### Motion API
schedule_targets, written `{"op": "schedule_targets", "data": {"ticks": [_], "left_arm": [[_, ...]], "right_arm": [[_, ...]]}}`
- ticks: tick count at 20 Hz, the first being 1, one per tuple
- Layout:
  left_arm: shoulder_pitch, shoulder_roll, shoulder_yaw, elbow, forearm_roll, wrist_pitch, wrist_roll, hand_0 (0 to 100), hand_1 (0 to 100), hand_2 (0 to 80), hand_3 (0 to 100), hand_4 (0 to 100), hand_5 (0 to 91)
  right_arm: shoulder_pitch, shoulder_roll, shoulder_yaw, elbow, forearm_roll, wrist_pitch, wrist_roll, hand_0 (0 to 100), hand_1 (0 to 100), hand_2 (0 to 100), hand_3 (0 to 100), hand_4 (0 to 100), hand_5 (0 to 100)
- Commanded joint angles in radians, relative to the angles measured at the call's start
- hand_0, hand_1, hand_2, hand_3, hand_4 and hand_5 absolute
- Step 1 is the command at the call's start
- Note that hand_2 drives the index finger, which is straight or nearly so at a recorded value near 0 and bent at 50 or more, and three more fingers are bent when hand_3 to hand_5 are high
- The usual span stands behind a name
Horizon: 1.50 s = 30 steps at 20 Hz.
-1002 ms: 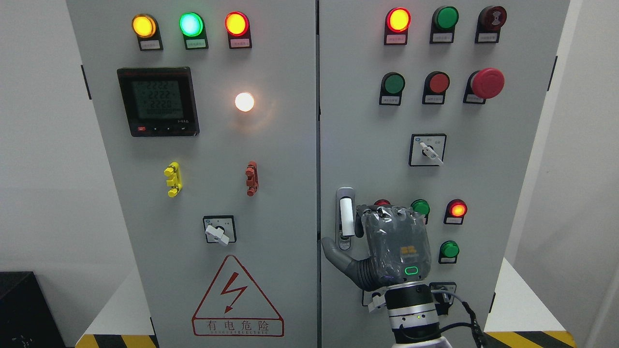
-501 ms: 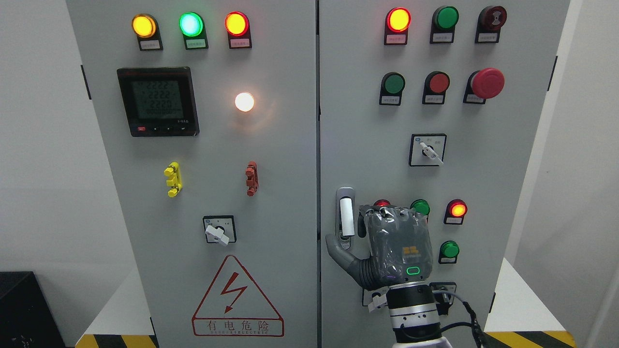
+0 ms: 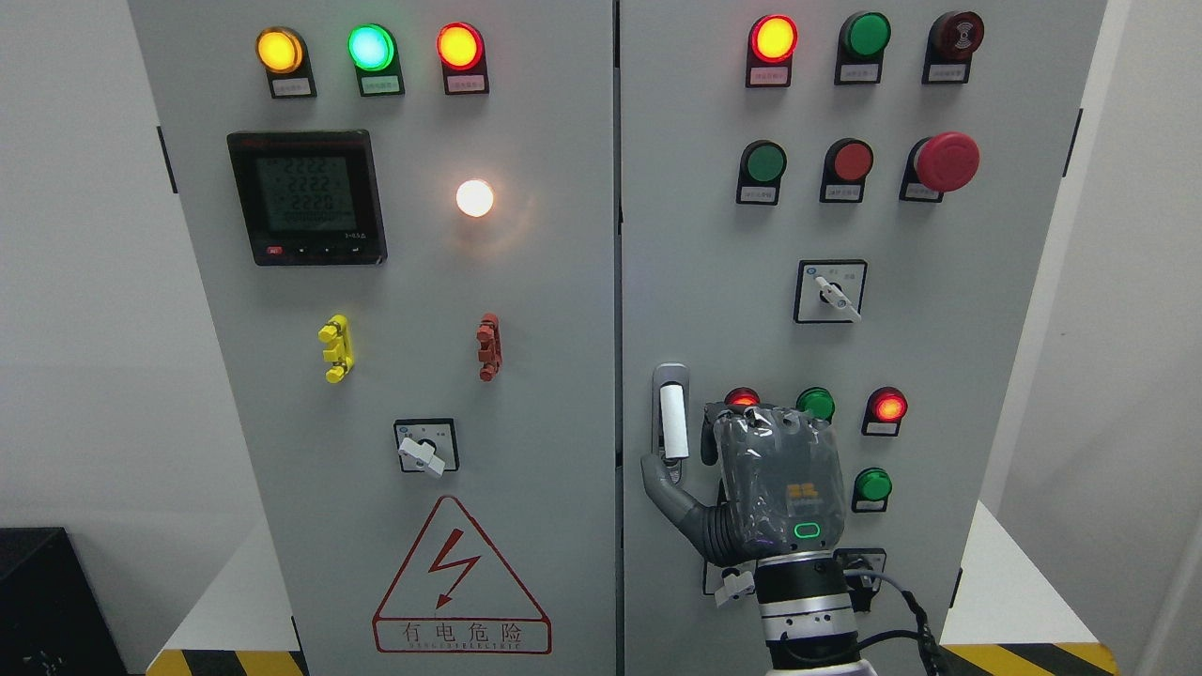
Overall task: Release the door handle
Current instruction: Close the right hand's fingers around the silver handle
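The door handle (image 3: 672,421), a white lever in a grey upright plate, sits at the left edge of the cabinet's right door (image 3: 977,376). My right hand (image 3: 684,453) rises from the bottom edge, its back toward the camera, just right of the handle. Its fingers (image 3: 711,434) are loosely bent beside the lever, and a narrow strip of door shows between them and it. The thumb (image 3: 657,472) is spread out to the left, with its tip over the foot of the handle plate. The hand holds nothing. The left arm is out of view.
Lit indicator lamps (image 3: 886,407), a green button (image 3: 872,484) and a rotary switch (image 3: 830,292) crowd the door around the hand. A red mushroom stop button (image 3: 946,161) juts out higher up. The left door (image 3: 545,376) carries a meter (image 3: 308,197) and a warning sign (image 3: 460,582).
My right hand has slid a little to the right and down, away from the lever. The thumb has swung in from the door seam to the foot of the handle plate.
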Motion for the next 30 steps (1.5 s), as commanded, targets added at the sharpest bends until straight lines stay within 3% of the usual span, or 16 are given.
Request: {"op": "schedule_targets", "data": {"ticks": [1,30], "left_arm": [[0.000,0.000,-0.021,-0.020,0.000,0.000,0.000,0,0,2.1,9,1,0.0],[0.000,0.000,-0.021,-0.020,0.000,0.000,0.000,0,0,2.2,9,1,0.0]], "right_arm": [[0.002,0.000,-0.009,0.000,-0.001,0.001,-0.004,19,40,78,100,98,90],[0.007,0.000,-0.032,-0.002,-0.002,0.001,-0.004,24,39,78,100,98,91]]}}
